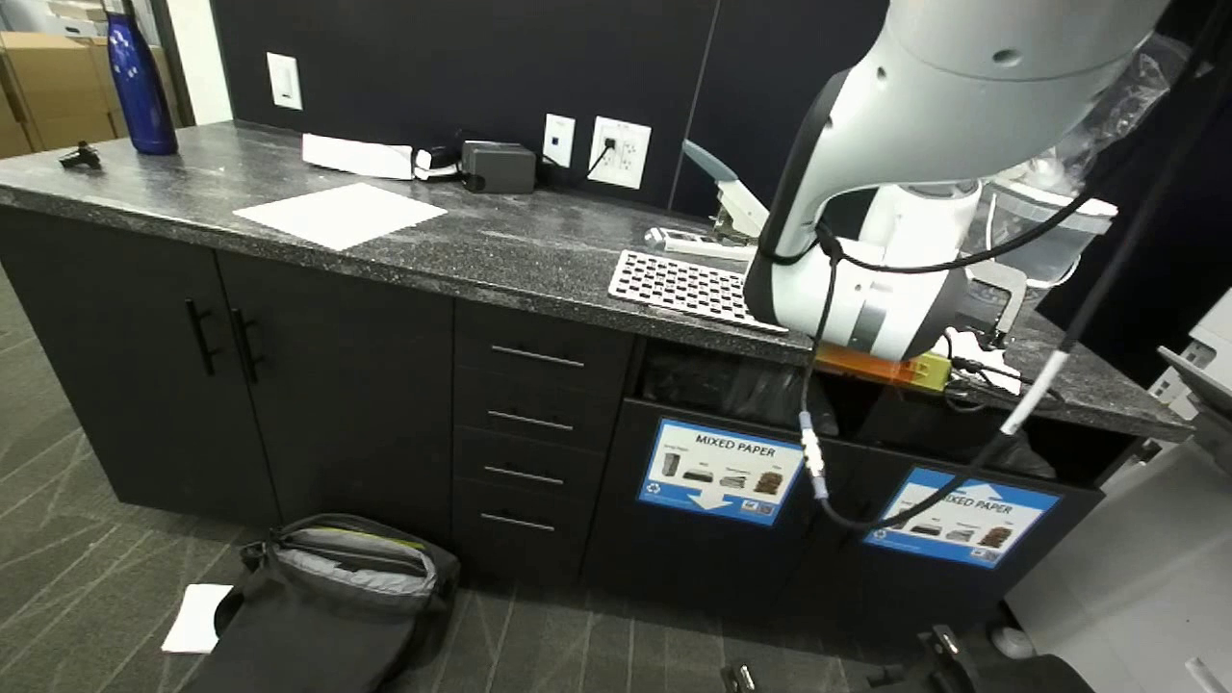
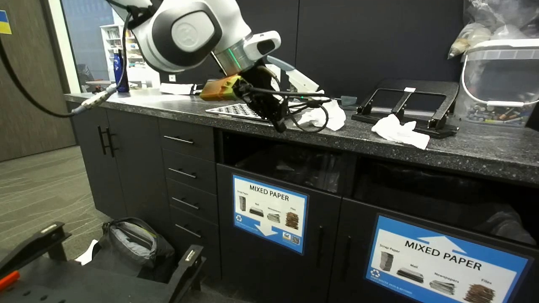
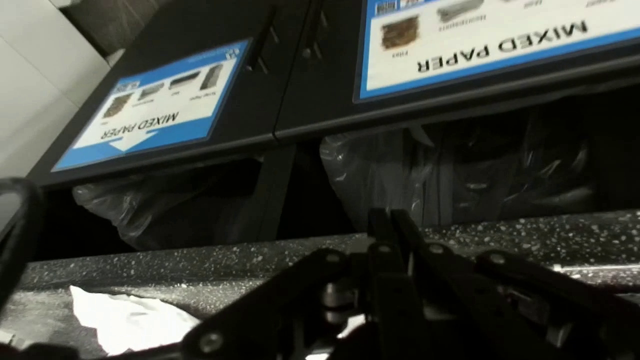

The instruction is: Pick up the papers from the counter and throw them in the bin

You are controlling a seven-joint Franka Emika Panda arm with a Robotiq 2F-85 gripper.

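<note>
- Closest, in my wrist view: the tool (image 3: 390, 222), closed, tips together.
- On black cabinet doors (image 2: 286, 269), a down-arrow sign (image 2: 269, 214) and an up-arrow sign (image 2: 446, 261) both read "MIXED PAPER"; the latter adds "Scrap Paper", "Mail", "Newspapers", "Files".
- My white arm (image 2: 185, 35) bends over the table (image 2: 484, 145), tool tilted downward.
- On the table, a crumpled paper (image 2: 334, 115) partly behind the tool, a second wad (image 2: 400, 131) beside a black stand (image 2: 403, 103).
</note>
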